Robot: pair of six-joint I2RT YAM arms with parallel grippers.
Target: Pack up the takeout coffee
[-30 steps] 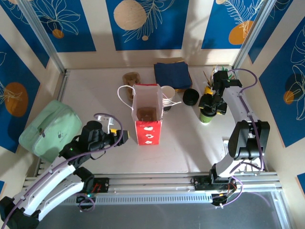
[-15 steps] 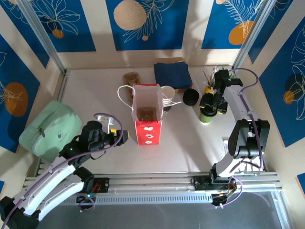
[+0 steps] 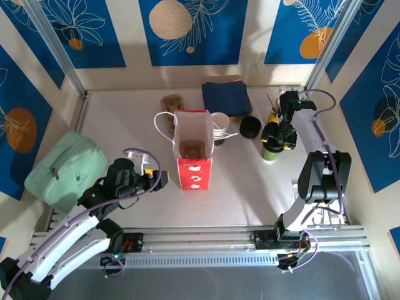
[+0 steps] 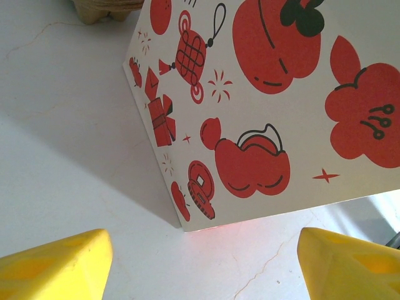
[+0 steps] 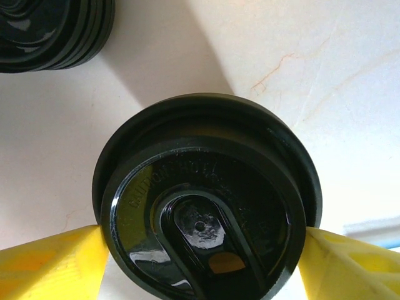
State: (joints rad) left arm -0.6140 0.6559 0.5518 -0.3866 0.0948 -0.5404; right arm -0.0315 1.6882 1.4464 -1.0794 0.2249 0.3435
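Note:
The takeout coffee (image 3: 270,152) is a pale green cup with a black lid (image 5: 206,206), standing upright at the right of the table. My right gripper (image 3: 275,139) hangs straight above it. Its yellow fingers (image 5: 50,262) press against both sides of the lid, so it is shut on the cup. The red-and-white paper bag (image 3: 192,150) stands open in the middle with something brown inside. My left gripper (image 3: 161,180) is held up beside the bag's front left corner (image 4: 181,219). It is open, with bare table between its fingertips (image 4: 56,262).
A stack of black lids (image 3: 249,127) sits just left of the coffee. A stack of white cups (image 3: 219,125) lies behind the bag, with dark blue napkins (image 3: 226,99) beyond. The yellow cup of stirrers (image 3: 275,115) stands behind my right gripper. A green pouch (image 3: 65,167) lies far left.
My right arm's links have shifted very slightly while the gripper stays over the lidded cup. The left arm and the bag have not moved.

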